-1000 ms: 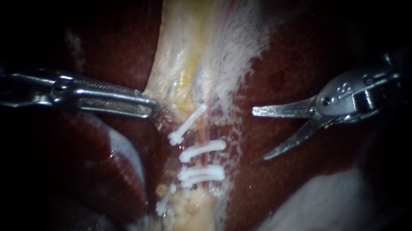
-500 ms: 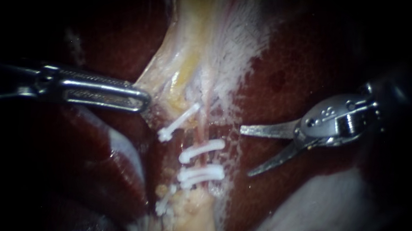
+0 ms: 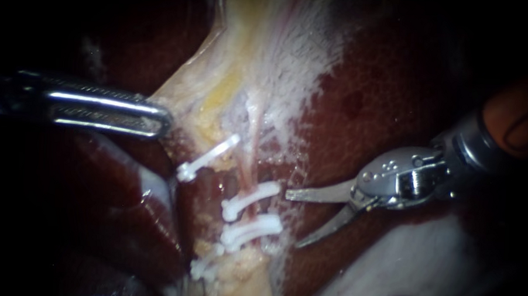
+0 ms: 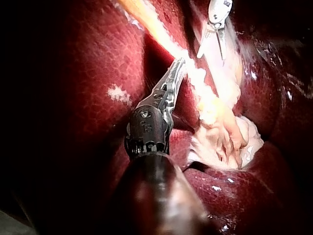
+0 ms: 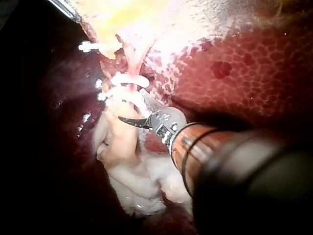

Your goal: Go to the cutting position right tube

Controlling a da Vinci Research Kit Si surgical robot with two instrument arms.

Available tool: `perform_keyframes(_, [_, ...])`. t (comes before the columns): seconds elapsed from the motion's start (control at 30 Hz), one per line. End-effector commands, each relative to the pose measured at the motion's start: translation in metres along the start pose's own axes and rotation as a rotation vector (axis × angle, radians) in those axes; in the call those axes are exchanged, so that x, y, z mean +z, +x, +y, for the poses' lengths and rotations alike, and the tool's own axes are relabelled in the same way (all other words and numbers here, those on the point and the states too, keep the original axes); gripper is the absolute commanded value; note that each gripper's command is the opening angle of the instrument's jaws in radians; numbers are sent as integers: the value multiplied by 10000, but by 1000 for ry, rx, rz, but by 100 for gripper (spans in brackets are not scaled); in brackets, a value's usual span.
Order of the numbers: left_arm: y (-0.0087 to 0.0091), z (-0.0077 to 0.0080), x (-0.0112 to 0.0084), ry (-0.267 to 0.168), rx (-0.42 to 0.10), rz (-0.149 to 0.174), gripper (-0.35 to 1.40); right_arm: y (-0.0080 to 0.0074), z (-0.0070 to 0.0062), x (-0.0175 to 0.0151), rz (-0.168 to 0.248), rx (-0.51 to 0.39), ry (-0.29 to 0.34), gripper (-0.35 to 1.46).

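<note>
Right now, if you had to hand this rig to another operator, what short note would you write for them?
Left instrument's end effector: shut on the edge of the pale tissue, holding it taut to the left.
Right instrument's end effector: jaws open, holding nothing, tips just right of the two middle clips.
Right tube: thin, pink, runs down into those clips; not yet between the open jaws.
Done: right instrument is level with the clips.
Left: bring the open jaws around the tube; which gap between clips, I cannot tell.
</note>
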Motion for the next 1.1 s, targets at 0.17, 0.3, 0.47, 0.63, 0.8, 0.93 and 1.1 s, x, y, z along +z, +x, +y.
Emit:
perform_keyframes(0.17, [-3, -6, -1, 0, 0, -3, -35, -3, 6, 10, -7, 12, 8, 51])
perform_keyframes(0.3, [-4, -9, -1, 0, 0, -3, -35, -1, 11, 15, -7, 19, 6, 39])
perform_keyframes(0.47, [-5, -10, -2, 0, 0, -3, -35, 1, 15, 20, 1, 30, 6, 29])
perform_keyframes(0.63, [-5, -10, -2, 0, 6, -3, -35, 5, 18, 28, 14, 35, 9, 24])
perform_keyframes(0.8, [-5, -10, -2, 0, 5, -3, -35, 8, 19, 38, 10, 39, 13, 22])
perform_keyframes(0.93, [-5, -10, -1, -1, 5, -3, -35, 9, 20, 46, 5, 38, 29, 22])
perform_keyframes(1.1, [-6, -11, -1, -1, 5, -3, -35, 14, 23, 52, -1, 25, 48, 22])
